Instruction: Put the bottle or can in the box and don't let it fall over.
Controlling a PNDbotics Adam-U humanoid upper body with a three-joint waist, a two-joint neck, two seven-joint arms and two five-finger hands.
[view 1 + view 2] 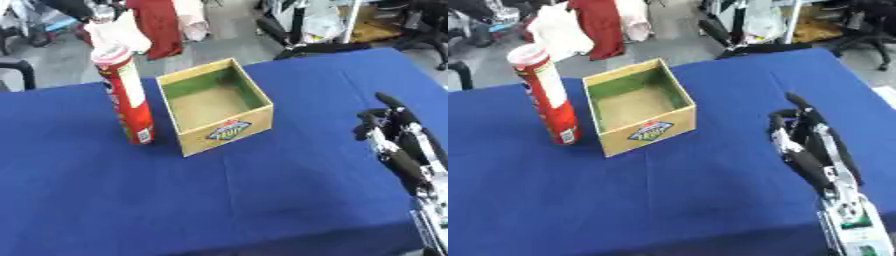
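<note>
Right hand (811, 142), fingers relaxed apart, idles near the empty box (215, 106); red can (125, 96) upright beside it.

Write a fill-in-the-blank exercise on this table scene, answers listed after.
1. The tall red can stands ____ on the blue tablecloth.
2. The can is on the wooden box's ____ side.
3. The inside of the box is ____.
4. The right robot hand rests with its fingers ____, away from the can.

Answers: upright; left; empty; open
</note>
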